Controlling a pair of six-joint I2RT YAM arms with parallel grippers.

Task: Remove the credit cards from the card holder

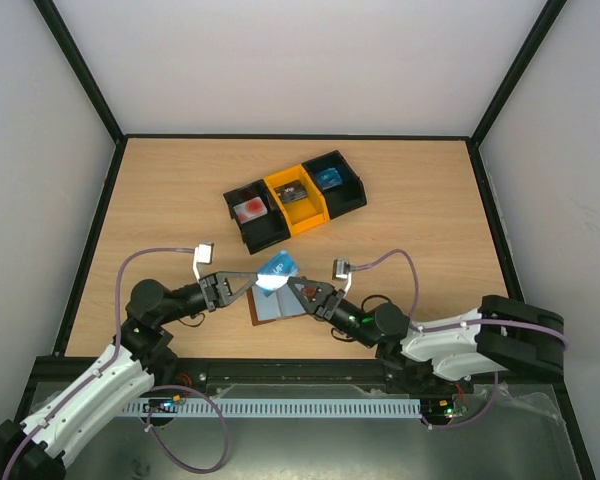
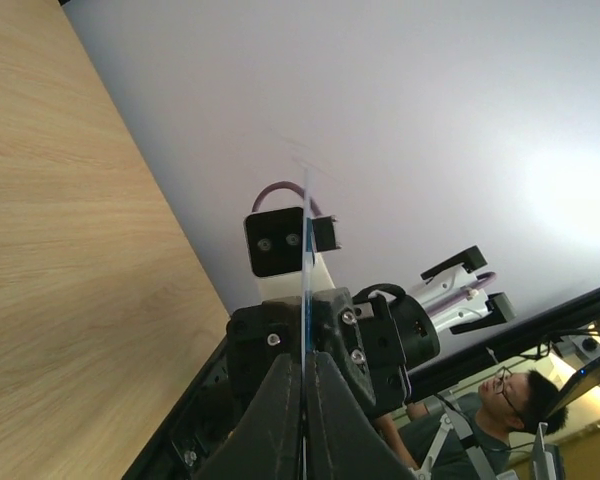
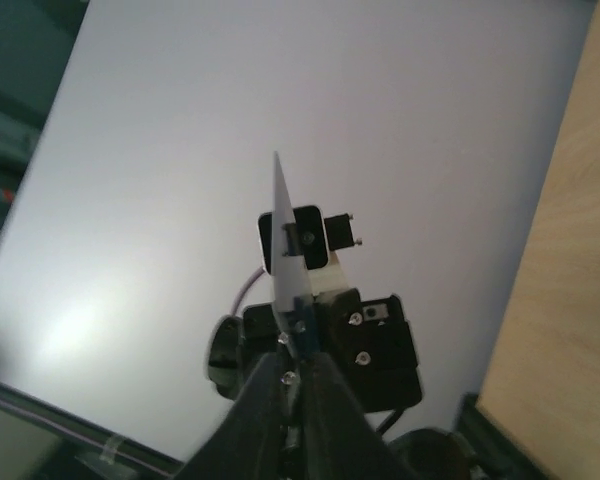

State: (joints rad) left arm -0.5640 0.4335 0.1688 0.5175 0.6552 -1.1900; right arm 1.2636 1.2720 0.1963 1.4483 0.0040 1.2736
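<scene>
A blue credit card (image 1: 278,266) is held up in the air between both grippers, well above the card holder (image 1: 276,309), which lies open on the table, brown with pale grey-blue sleeves. My left gripper (image 1: 263,280) comes in from the left and is shut on the card's left side. In the left wrist view the card (image 2: 305,290) shows edge-on between the closed fingers (image 2: 280,400). My right gripper (image 1: 292,286) meets it from the right, its jaws close about the card (image 3: 286,250), which is also edge-on in that view. Other cards show in the bins.
Three joined bins stand behind the holder: a black one (image 1: 236,198) with a red and white item, an orange one (image 1: 307,212) and a black one (image 1: 352,192) with a blue item. Dark frame posts and pale walls bound the table. A person (image 2: 510,400) sits beyond the frame.
</scene>
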